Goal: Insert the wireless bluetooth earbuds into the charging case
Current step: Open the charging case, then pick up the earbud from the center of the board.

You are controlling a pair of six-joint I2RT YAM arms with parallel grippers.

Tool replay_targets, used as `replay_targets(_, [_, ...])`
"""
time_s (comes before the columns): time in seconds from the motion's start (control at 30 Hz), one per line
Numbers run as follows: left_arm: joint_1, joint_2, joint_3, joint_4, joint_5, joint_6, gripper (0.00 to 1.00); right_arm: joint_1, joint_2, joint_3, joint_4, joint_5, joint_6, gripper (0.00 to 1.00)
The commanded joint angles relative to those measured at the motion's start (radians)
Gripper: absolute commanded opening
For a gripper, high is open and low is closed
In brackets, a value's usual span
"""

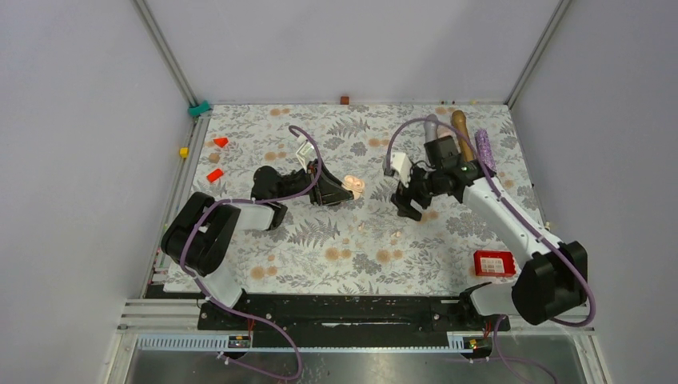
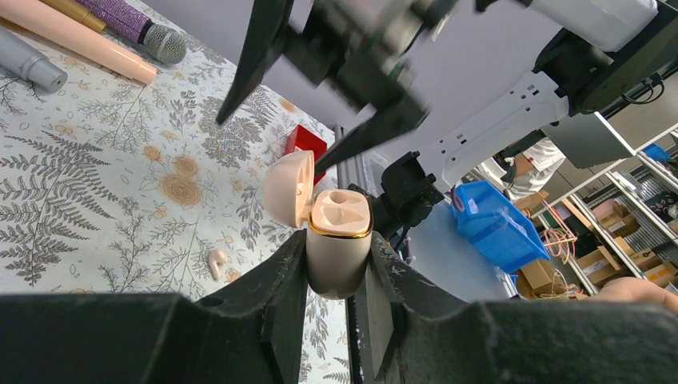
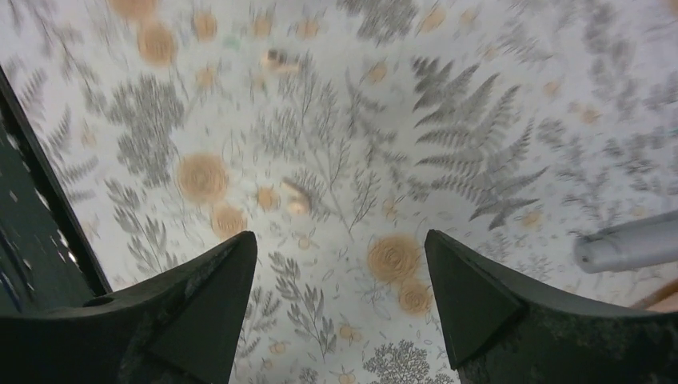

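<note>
The left gripper (image 2: pixel 337 258) is clenched on the open case (image 2: pixel 340 218), wells up; one earbud (image 2: pixel 217 262) lies on the table (image 2: pixel 96 200) at 8 o'clock. At the right wrist, the right gripper (image 3: pixel 340 236) gapes empty, an earbud at 12, axis 10-to-4, a second earbud (image 3: pixel 276 58) beyond. From above, the right arm looks nearer the right-hand one.

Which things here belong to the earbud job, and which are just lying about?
Job: charging case, open, clamped in the left gripper; earbuds loose on the table; right gripper, open above them.
Lying about: purple microphone, red box, red blocks, yellow cube.
</note>
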Motion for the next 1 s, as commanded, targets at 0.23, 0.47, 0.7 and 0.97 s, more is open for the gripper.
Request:
replay_targets(0.23, [-0.005,-0.011,0.04,0.07,0.026,-0.01,0.0,-0.008,-0.026,-0.408,0.237,0.003,-0.47,0.84])
replay_targets(0.47, [-0.003,-0.035,0.032,0.071,0.027,-0.001,0.0,-0.025,0.233,-0.089,-0.006,0.012,-0.102,0.71])
replay_targets(0.7, [0.003,-0.09,0.026,0.074,0.034,0.013,0.0,-0.036,0.372,0.043,-0.153,0.055,0.172,0.69])
replay_targets(0.97, [0.016,-0.133,0.02,0.074,0.035,0.026,0.0,-0.038,0.534,0.092,-0.229,0.027,0.296,0.61])
